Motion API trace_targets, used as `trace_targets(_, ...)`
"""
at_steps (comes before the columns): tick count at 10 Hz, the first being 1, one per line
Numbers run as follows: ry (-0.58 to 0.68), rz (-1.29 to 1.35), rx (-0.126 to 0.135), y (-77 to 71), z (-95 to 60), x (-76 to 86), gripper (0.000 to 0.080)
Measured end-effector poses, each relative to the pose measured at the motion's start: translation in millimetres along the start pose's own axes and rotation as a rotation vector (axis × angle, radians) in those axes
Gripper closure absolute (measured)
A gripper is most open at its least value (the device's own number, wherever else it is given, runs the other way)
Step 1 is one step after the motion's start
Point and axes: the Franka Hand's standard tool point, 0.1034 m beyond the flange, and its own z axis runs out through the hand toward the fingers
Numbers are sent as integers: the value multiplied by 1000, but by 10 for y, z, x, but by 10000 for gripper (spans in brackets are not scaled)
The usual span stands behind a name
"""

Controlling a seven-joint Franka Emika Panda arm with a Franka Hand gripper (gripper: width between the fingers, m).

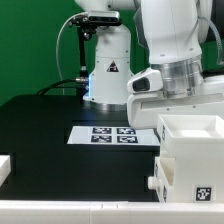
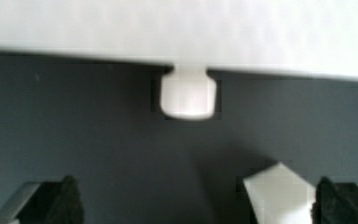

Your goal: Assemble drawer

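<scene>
The drawer's large white housing (image 1: 190,165) stands at the exterior view's lower right, with a tag on its front and a small knob (image 1: 152,186) on its side. My arm's wrist (image 1: 172,75) hangs just above and behind it, and the fingertips are hidden there. In the wrist view a white drawer front (image 2: 176,35) with a rounded knob (image 2: 186,95) lies ahead of my gripper (image 2: 197,205). The jaws stand wide apart with mostly dark table between them. The knob is apart from the fingers (image 2: 51,202). A white shape (image 2: 286,195) beside one finger cannot be identified.
The marker board (image 1: 113,133) lies flat on the black table, mid-scene. The robot base (image 1: 108,70) stands behind it. A white part (image 1: 5,166) shows at the exterior view's left edge.
</scene>
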Motion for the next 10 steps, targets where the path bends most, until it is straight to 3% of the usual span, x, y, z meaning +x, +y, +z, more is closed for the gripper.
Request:
trace_targets(2,-2,-7,-4,-7,60,-104,150)
trace_targets(6,9,5,2,3,62,-89,150)
trace_targets(8,-11,10,-4,49,175,-165,150)
trace_targets(10,-18,9,-8,60,192,-207,150)
